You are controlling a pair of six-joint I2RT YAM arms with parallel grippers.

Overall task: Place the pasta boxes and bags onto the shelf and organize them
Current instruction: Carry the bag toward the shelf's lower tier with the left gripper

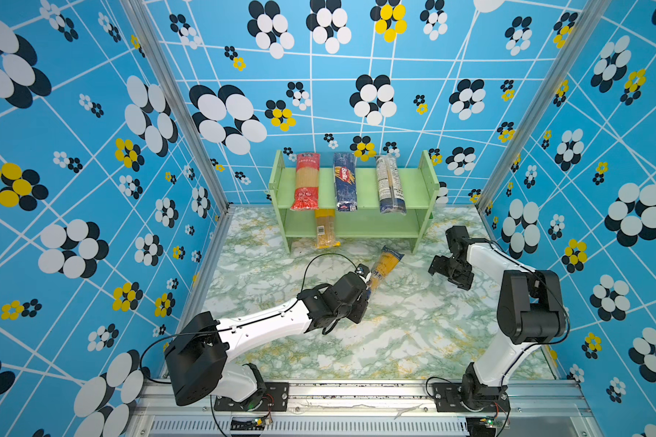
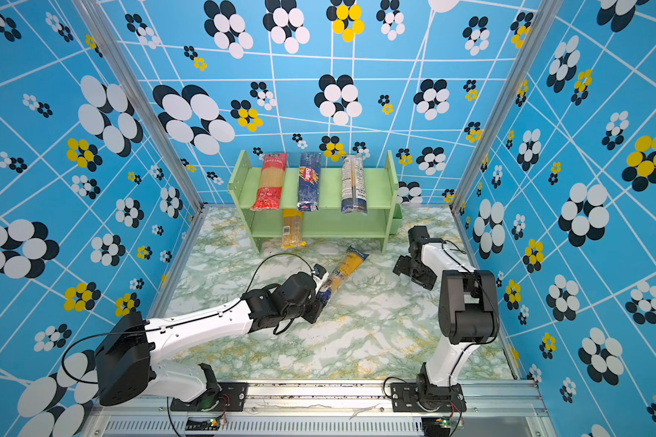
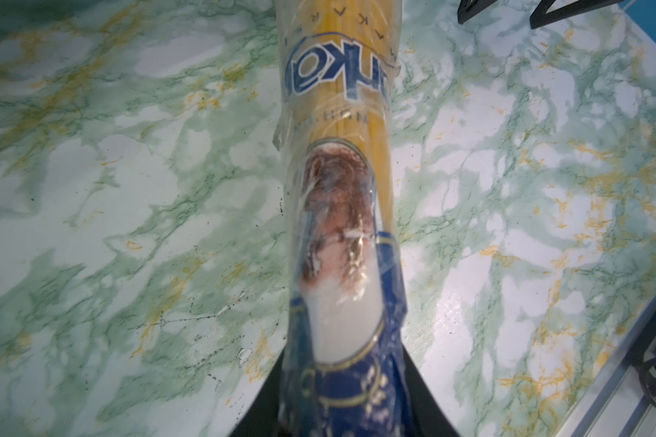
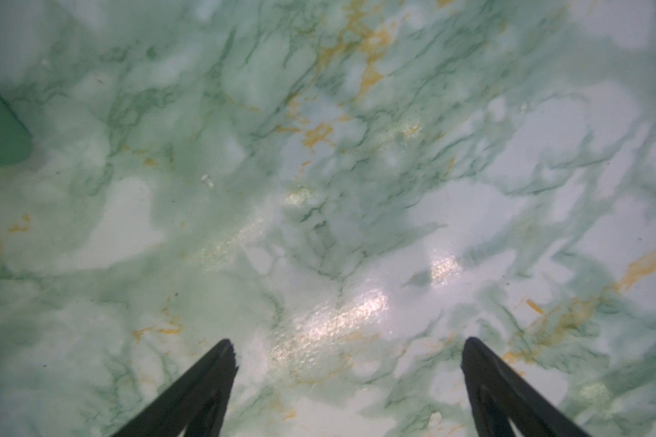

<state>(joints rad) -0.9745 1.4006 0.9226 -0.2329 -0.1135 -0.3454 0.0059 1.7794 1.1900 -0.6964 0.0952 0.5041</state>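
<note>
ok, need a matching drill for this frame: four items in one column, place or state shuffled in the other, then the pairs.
Column one
1. red bag
2. yellow-topped clear bag
3. clear bag with blue end
4. right claw

Column two
A. open, nothing in it
B. shelf lower tier, poking out the front
C. shelf top tier, leftmost pack
D. gripped at its blue end by the left claw

Pairs: 1-C, 2-B, 3-D, 4-A

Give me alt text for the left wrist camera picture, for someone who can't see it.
The left hand grips the dark blue end of a clear bag of yellow spaghetti, which stretches away over a green and white marble-look table.
</note>
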